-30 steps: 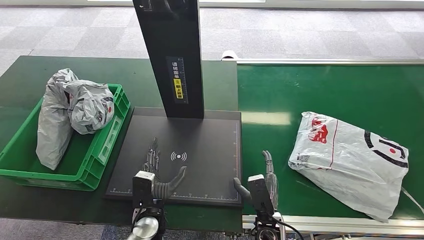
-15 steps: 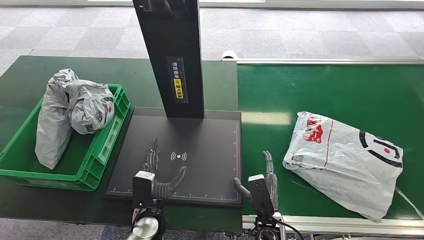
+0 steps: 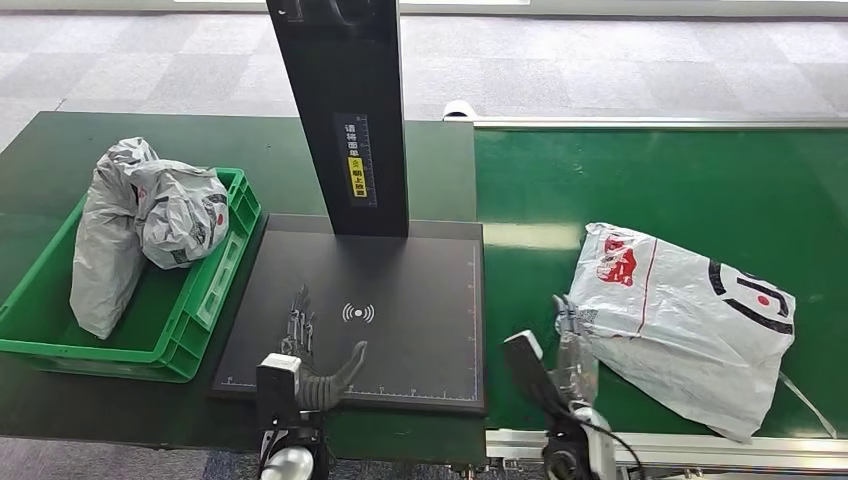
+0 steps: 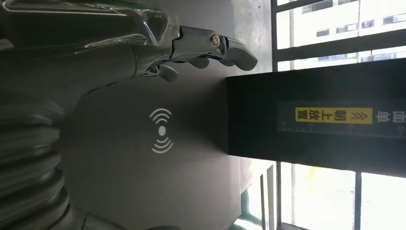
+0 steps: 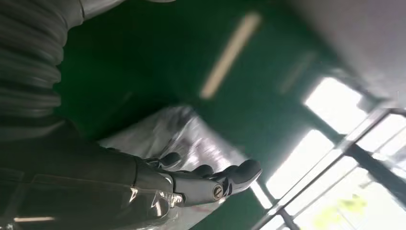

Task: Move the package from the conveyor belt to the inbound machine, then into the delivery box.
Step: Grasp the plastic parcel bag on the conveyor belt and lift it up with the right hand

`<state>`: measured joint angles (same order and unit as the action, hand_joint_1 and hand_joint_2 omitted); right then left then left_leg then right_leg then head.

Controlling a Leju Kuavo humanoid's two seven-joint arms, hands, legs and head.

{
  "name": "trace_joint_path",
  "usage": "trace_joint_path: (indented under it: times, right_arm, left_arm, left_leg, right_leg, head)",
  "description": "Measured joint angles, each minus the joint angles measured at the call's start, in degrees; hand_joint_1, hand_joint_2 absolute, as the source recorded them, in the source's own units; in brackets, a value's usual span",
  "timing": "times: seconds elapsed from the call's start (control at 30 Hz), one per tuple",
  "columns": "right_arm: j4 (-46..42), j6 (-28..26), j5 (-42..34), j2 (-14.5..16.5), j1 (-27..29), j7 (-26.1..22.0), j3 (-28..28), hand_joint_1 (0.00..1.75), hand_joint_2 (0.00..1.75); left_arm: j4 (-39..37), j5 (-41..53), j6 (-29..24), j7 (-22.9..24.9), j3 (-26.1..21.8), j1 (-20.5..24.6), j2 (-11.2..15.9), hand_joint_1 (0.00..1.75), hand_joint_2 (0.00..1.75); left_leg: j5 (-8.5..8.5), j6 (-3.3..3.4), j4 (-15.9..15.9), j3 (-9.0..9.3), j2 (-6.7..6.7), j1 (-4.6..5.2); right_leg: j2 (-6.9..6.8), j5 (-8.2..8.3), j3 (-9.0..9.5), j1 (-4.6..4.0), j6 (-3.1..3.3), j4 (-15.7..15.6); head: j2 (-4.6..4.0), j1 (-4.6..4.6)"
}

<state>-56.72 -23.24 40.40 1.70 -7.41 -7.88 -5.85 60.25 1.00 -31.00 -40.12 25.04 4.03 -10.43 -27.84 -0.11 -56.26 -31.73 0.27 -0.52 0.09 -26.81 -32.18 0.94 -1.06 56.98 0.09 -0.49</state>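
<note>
Right hand (image 3: 568, 345) is reaching over the green conveyor belt (image 3: 660, 180) with its fingers spread and holding nothing, its fingertips lying at the near left corner of the white plastic package (image 3: 680, 320); whether they are actually touching the bag cannot be told from the head view, and the right wrist view, which is blurred, is showing the hand (image 5: 191, 184) stretched out flat with the crinkled package (image 5: 191, 139) just beyond its fingers. That package is lying flat on the belt, to the right of the inbound machine, with red and black printing facing up and a small label near the corner closest to the hand. Left hand (image 3: 312, 350) is resting open over the near edge of the inbound machine's black scanning plate (image 3: 400, 270), fingers apart, thumb angled out to the side, gripping nothing; in the left wrist view its fingers (image 4: 210, 45) are hovering beside the white wireless symbol (image 4: 162, 130) printed on the plate. Behind the plate the machine's black upright column (image 3: 345, 110) is standing with a yellow label on its face. Left of the machine a green delivery box (image 3: 205, 300) is sitting on the dark table, holding two grey bagged parcels (image 3: 150, 220) that are leaning against each other
</note>
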Motion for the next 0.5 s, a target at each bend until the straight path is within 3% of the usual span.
trace_joint_path:
  times: [0.07, 0.1, 0.17, 0.27, 0.5]
  right_arm:
    - [5.0, 6.6, 2.6, -5.8, -4.6, 10.7, 7.3, 0.0, 1.75]
    - [8.2, 7.7, 2.5, -7.8, -6.4, 12.5, 10.4, 0.0, 1.75]
    - [13.5, 7.7, 2.7, -10.3, -8.6, 9.8, 14.6, 0.0, 1.75]
    - [18.7, 6.8, 3.0, -11.5, -9.8, 4.5, 17.8, 0.0, 1.75]
    - [24.4, 6.5, 5.3, -11.9, -12.6, 5.0, 19.7, 0.0, 1.75]
  left_arm:
    - [0.9, -0.8, 0.0, 0.0, 0.4, -1.2, 0.1, 0.0, 1.75]
    - [1.3, -1.0, -0.1, 0.0, 0.7, -1.6, 0.1, 0.0, 1.75]
    - [1.7, -1.3, -0.2, 0.0, 1.1, -2.0, 0.1, 0.0, 1.75]
    - [2.1, -1.6, -0.2, 0.0, 1.6, -2.1, 0.1, 0.0, 1.75]
    - [2.6, -2.1, -0.2, 0.0, 1.9, -2.1, -0.3, 0.0, 1.75]
  left_leg:
    - [0.06, 0.19, 0.0, -0.05, -0.18, 0.09]
    - [0.07, 0.25, 0.0, -0.07, -0.25, 0.13]
    - [0.05, 0.28, -0.1, -0.05, -0.17, 0.17]
    - [0.05, 0.28, -0.1, -0.01, -0.14, 0.15]
    - [0.07, 0.25, 0.0, 0.04, -0.15, -0.02]
  right_leg:
    - [-0.23, 0.02, 0.11, 0.12, -0.2, -0.1]
    - [-0.3, 0.05, 0.16, 0.14, -0.31, -0.1]
    - [-0.22, 0.14, 0.18, 0.15, -0.41, -0.1]
    - [-0.15, 0.15, 0.13, 0.13, -0.42, -0.1]
    - [-0.17, 0.12, 0.18, -0.03, -0.39, -0.1]
  head:
    - [0.0, 0.09]
    - [0.0, 0.11]
    - [0.0, 0.07]
    - [0.0, 0.02]
    - [0.0, 0.02]
